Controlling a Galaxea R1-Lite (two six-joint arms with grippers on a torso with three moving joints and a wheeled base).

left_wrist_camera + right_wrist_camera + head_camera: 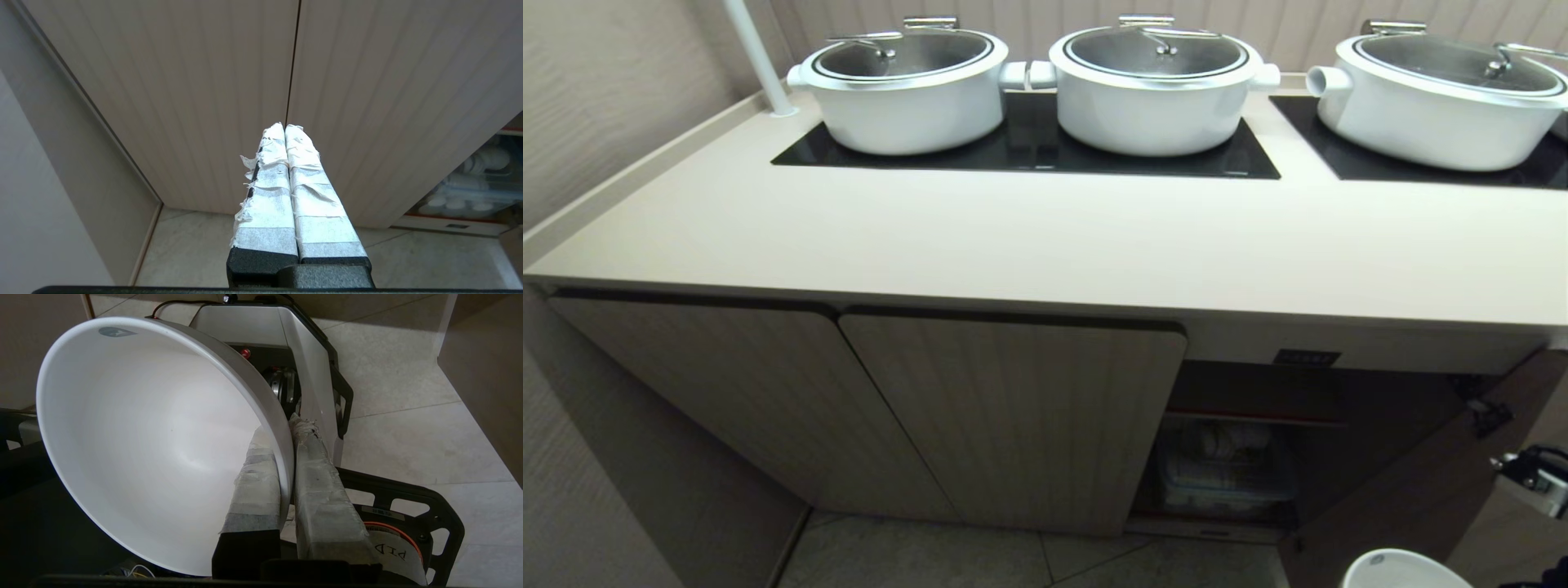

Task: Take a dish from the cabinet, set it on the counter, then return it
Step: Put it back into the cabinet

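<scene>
The counter (1013,237) spans the head view, cream and rimmed, with black cooktop panels (1029,147) along its back edge carrying three white lidded pots (1152,90). Below it, the cabinet (1013,416) shows two closed fluted doors on the left and an open compartment (1233,457) on the right, stacked crockery dimly visible inside. The dish (155,441), a plain white bowl, is held low by the head view's lower right corner, over the floor tiles (408,428). The right gripper (288,433) pinches its rim, one taped finger inside, one outside. The left gripper (284,126), fingers pressed together and empty, faces the closed doors.
</scene>
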